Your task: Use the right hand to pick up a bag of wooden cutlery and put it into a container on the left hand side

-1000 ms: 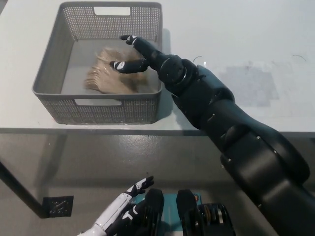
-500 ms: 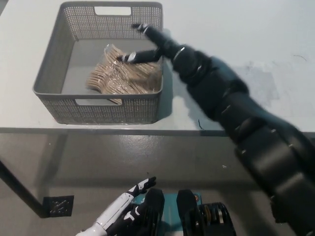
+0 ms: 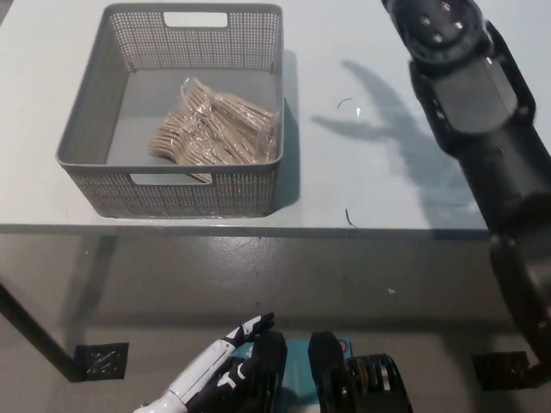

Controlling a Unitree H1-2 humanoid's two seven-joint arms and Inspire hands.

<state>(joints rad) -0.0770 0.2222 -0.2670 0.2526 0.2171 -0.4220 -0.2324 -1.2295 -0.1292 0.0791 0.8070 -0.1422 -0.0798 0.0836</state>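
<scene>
Now the bag of wooden cutlery point(image 3: 215, 131) lies inside the grey perforated basket point(image 3: 84, 112), which stands on the left part of the white worktop point(image 3: 370, 194). The bag is clear plastic, and the pale wooden pieces show through it. It rests on the basket's floor, toward the near right corner, with its right end against the right wall. Nothing touches it from above.

The black right arm point(image 3: 482, 112) reaches in from the lower right and rises over the right side of the worktop, well apart from the basket. It runs out past the top edge of the picture, so the right robot hand is out of view and I cannot tell whether its fingers are apart or together. The arm's shadow point(image 3: 387, 116) falls on the bare worktop between the arm and the basket.

The white left robot hand point(image 3: 225, 354) rests low at the bottom left, below the worktop's near edge and over the grey floor point(image 3: 258, 275). It holds nothing, and its fingers are stretched out and slightly parted.
</scene>
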